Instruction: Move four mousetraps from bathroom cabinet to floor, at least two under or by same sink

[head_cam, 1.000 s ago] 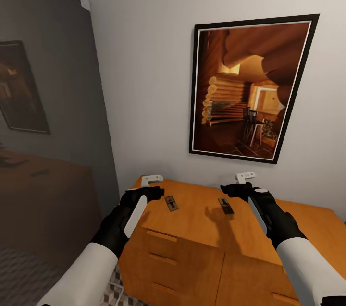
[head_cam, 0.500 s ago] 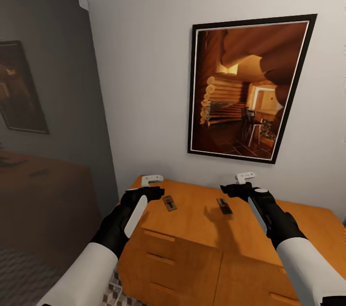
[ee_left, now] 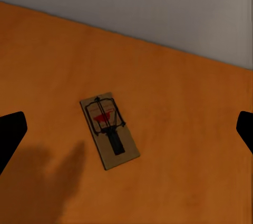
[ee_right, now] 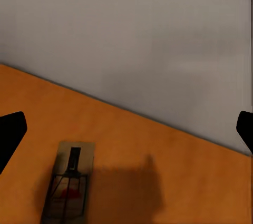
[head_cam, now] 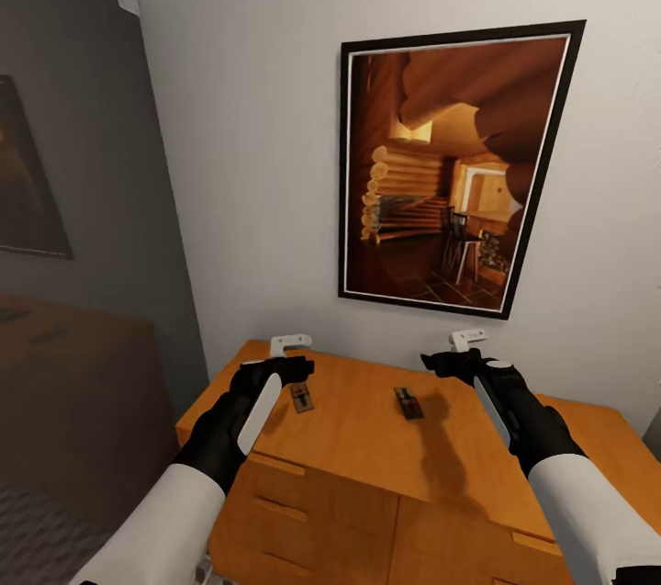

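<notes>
Two traps lie flat on the cabinet [head_cam: 367, 438] top, apart from each other: left trap [head_cam: 302, 398] just beside the L gripper [head_cam: 292, 355], right trap [head_cam: 408, 402] nearer the R gripper [head_cam: 459, 351] but a bit apart from it. Both grippers hover over the back part of the top, near the wall [head_cam: 257, 153], holding nothing. L wrist view: jaws spread wide, dark fingertips [ee_left: 11, 134] at both edges of the pic, left trap [ee_left: 109, 130] between them on the orange wood, lying at a slant, dark metal parts and a red spot on its board. R wrist view: jaws also spread, fingertips [ee_right: 10, 132] at the edges, right trap [ee_right: 69, 190] partly cut off by the pic edge, wall behind. A framed picture [head_cam: 450, 172] of a log interior hangs above the cabinet. Drawer fronts w/ small handles show below the top.
</notes>
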